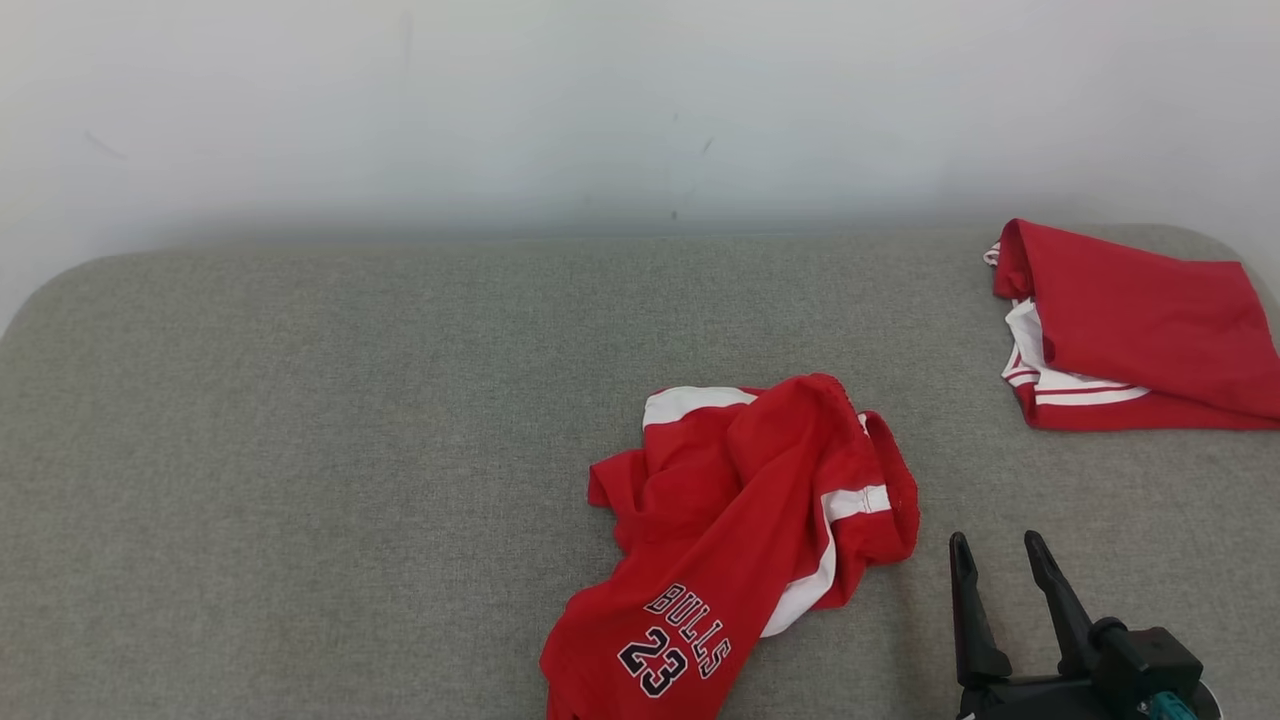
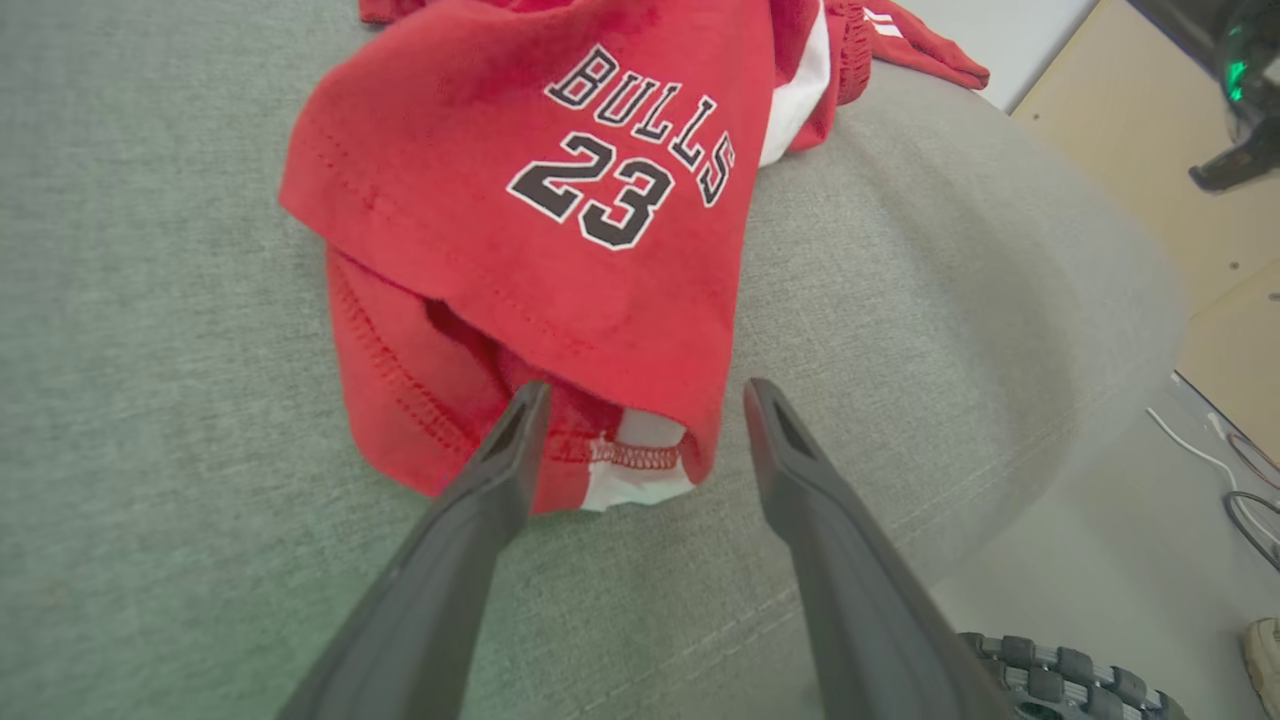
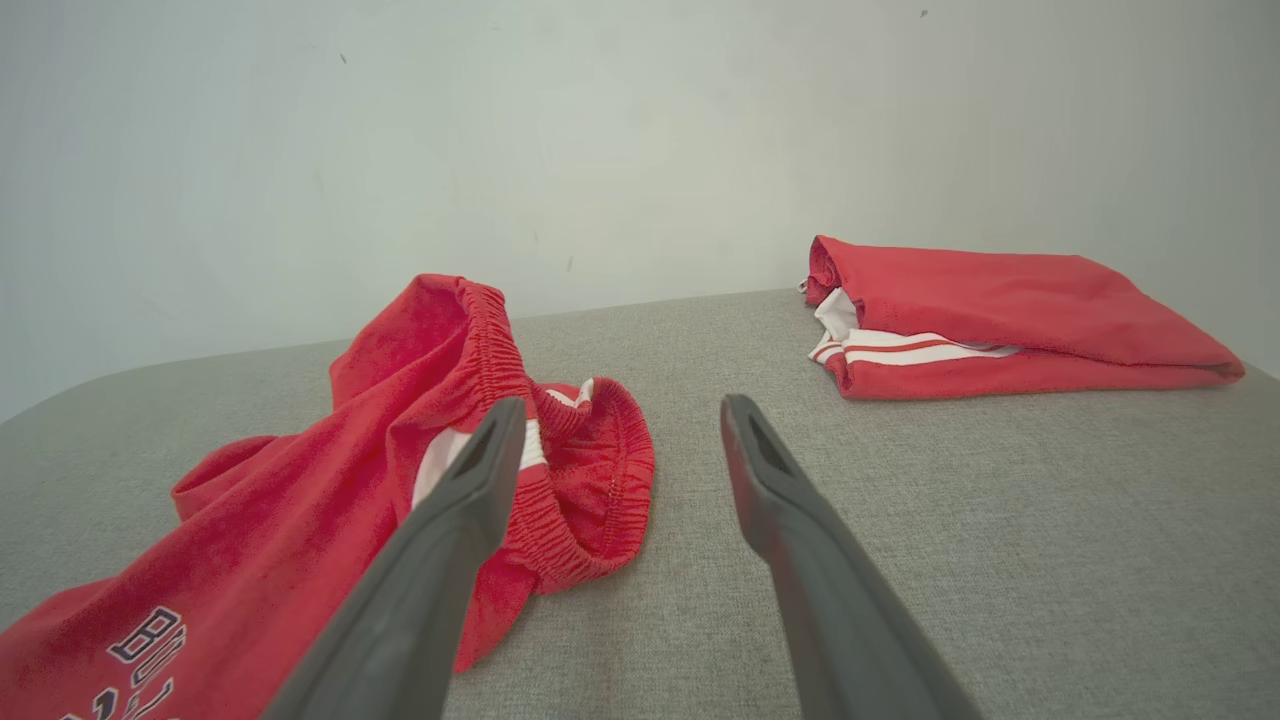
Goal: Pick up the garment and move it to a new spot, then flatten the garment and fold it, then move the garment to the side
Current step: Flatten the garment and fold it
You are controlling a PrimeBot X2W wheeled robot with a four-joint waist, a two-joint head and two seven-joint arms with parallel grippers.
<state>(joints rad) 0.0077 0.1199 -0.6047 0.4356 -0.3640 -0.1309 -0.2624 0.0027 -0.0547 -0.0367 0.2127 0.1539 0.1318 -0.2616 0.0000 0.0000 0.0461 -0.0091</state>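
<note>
The garment point(image 1: 740, 530) is a pair of red shorts with white stripes and "BULLS 23" print, lying crumpled near the front middle of the grey padded surface point(image 1: 300, 450). My right gripper point(image 1: 995, 545) stands open just right of its waistband, empty. In the right wrist view the elastic waistband point(image 3: 580, 480) lies beside the left finger, with my right gripper point(image 3: 620, 415) open. In the left wrist view my left gripper point(image 2: 645, 395) is open, its fingers straddling the hem of the printed leg point(image 2: 540, 230), nothing gripped.
A second red garment point(image 1: 1130, 330), folded, lies at the far right of the surface by the white wall point(image 1: 600, 100). The surface's front edge point(image 2: 1000, 430) drops to a floor with cables point(image 2: 1230, 480) and a wheel point(image 2: 1060, 680).
</note>
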